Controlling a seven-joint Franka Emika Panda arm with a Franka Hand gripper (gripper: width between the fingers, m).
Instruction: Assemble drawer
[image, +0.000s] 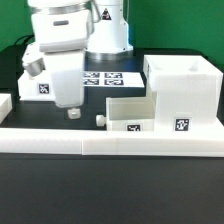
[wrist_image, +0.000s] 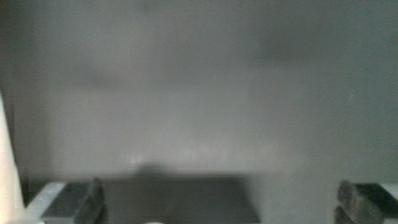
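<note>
- The white robot arm's two-finger end effector (image: 71, 110) hung low over the black surface (image: 20, 118), towards the exterior view's left.
- In the wrist view the end effector (wrist_image: 222, 200) had its two dark fingers (wrist_image: 77, 200) wide apart, with only blurred dark surface between them and nothing clamped.
- The large white plastic boxy housing (image: 185, 98) stood on the exterior view's right, open at the top, with a black-and-white square tag (image: 181, 125) on its near face.
- A small white open-top tray (image: 130, 112) sat just beside the housing on its left, near the border wall. It carried a tag on its near face and a small round knob (image: 100, 118) on its left side.
- The end effector was close to that knob; I cannot tell whether they touched.
- A second small white tagged tray (image: 32, 85) sat farther back on the left, partly hidden by the arm.
- The flat white marker board (image: 105, 77) lay on the far middle of the surface.
- A long low white border wall (image: 110, 142) ran along the near edge.
</note>
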